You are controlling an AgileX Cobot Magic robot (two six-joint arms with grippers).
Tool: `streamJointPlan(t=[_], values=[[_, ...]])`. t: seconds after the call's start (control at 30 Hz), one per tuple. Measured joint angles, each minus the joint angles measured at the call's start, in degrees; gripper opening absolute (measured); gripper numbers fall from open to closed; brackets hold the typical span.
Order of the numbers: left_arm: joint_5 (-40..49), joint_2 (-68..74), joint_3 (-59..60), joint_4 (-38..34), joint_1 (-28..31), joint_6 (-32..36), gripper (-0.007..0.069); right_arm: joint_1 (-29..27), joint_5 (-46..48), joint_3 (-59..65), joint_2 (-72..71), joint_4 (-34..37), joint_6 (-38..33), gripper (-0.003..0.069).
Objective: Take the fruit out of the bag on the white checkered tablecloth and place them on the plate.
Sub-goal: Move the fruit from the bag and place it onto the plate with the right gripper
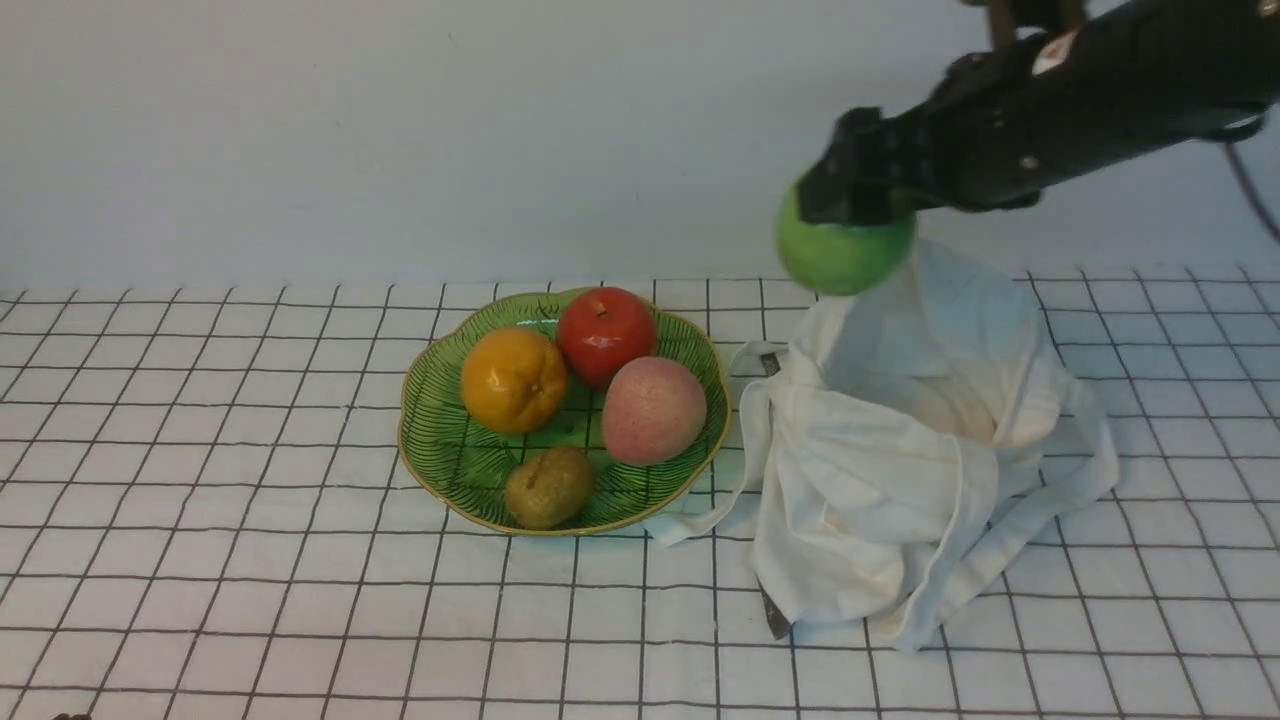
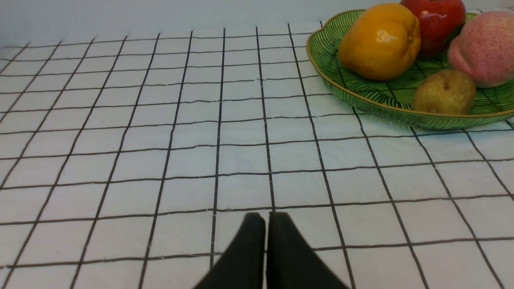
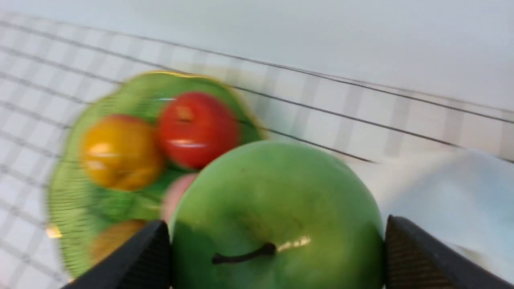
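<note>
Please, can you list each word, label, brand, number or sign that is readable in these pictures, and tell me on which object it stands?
No readable text: there is no word, label, brand, number or sign on the green apple, the plate or its fruit, the bag or the tablecloth.
The right arm is blurred; no lettering can be made out on it.

The front view looks forward and down from between the arms, farthest back, with the plate [image 1: 440,440] toward eight o'clock from its centre and the cloth bag [image 1: 850,500] toward four. The left wrist view looks low across the checkered tablecloth [image 2: 241,160]. The right wrist view looks down, close behind the green apple [image 3: 277,208]. Both wrist views share the plate.
</note>
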Motion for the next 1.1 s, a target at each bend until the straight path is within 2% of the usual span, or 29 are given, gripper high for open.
streamJointPlan(t=[0.03, 0.1, 0.3, 0.5, 0.67, 1.0, 1.1], values=[[0.0, 0.0, 0.0, 0.0, 0.0, 0.0, -0.0008, 0.4, 0.0, 0.0, 0.2, 0.0, -0.4, 0.0617], [0.0, 0.0, 0.0, 0.0, 0.0, 0.0, -0.0008, 5.1, -5.6, 0.0, 4.0, 6.4, -5.4, 0.0617], [0.0, 0.0, 0.0, 0.0, 0.0, 0.0, -0.0008, 13.5, -20.2, 0.0, 12.1, 12.0, -15.7, 0.0617], [0.0, 0.0, 0.0, 0.0, 0.0, 0.0, -0.0008, 16.4, -30.2, 0.0, 17.5, 13.2, -20.5, 0.0624], [0.0, 0.0, 0.0, 0.0, 0.0, 0.0, -0.0008, 16.4, -31.5, 0.0, 19.0, 14.2, -20.7, 0.0685], [0.0, 0.0, 0.0, 0.0, 0.0, 0.0, -0.0008, 16.4, -29.0, 0.0, 18.3, 14.7, -20.7, 0.0691], [0.0, 0.0, 0.0, 0.0, 0.0, 0.0, -0.0008, 16.4, -24.7, 0.0, 15.6, 14.2, -21.1, 0.0691]])
